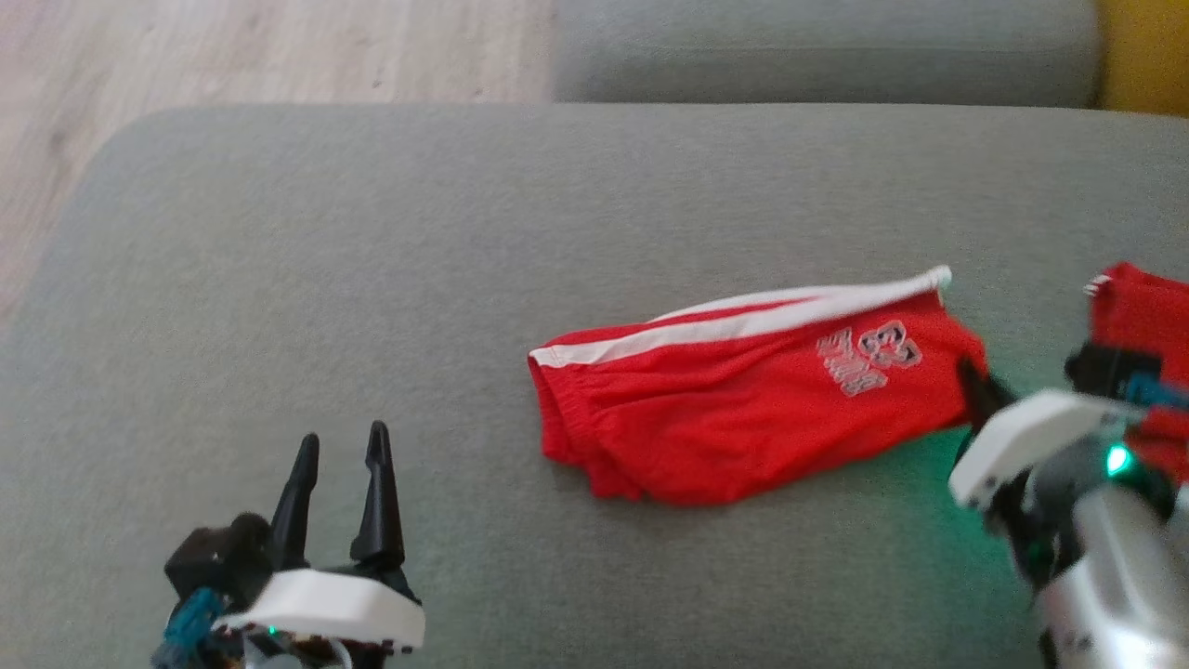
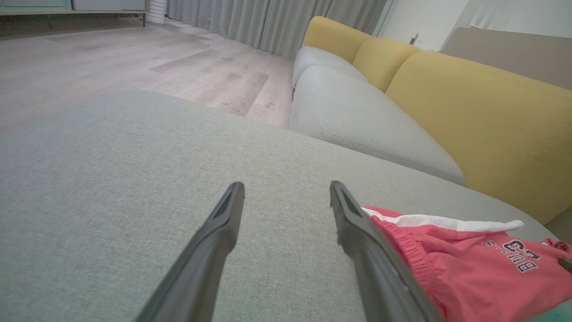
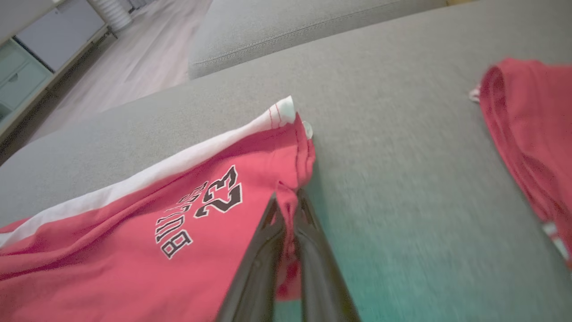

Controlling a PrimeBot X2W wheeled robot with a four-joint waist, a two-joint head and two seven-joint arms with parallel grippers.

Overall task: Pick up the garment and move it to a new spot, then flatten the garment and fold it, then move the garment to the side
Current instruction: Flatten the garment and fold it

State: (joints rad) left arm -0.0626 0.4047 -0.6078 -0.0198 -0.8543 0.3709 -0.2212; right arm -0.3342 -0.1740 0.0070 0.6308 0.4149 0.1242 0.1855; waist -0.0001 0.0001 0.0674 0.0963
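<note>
Red shorts (image 1: 743,409) lie spread on the grey cushion (image 1: 372,260) in the head view, right of its middle, with a white stripe (image 1: 743,321) along their far edge and printed lettering (image 1: 864,358) near their right end. The right gripper (image 1: 973,381) meets that right end, its dark fingers pressed together on the cloth. A second red garment (image 1: 1138,316) lies apart from the shorts at the right edge. The left gripper (image 1: 343,437) sits at lower left with its fingers parted and nothing between them, well apart from the shorts.

In the left wrist view the two fingers stand wide over bare grey cloth. The shorts lie just beyond the right-hand finger, gathered end nearest, and a yellow backrest (image 2: 482,112) rises behind.

In the right wrist view the fingers are clenched on a pinch of the shorts' red hem, below the stripe's end; the second red garment lies off to the right, blurred
</note>
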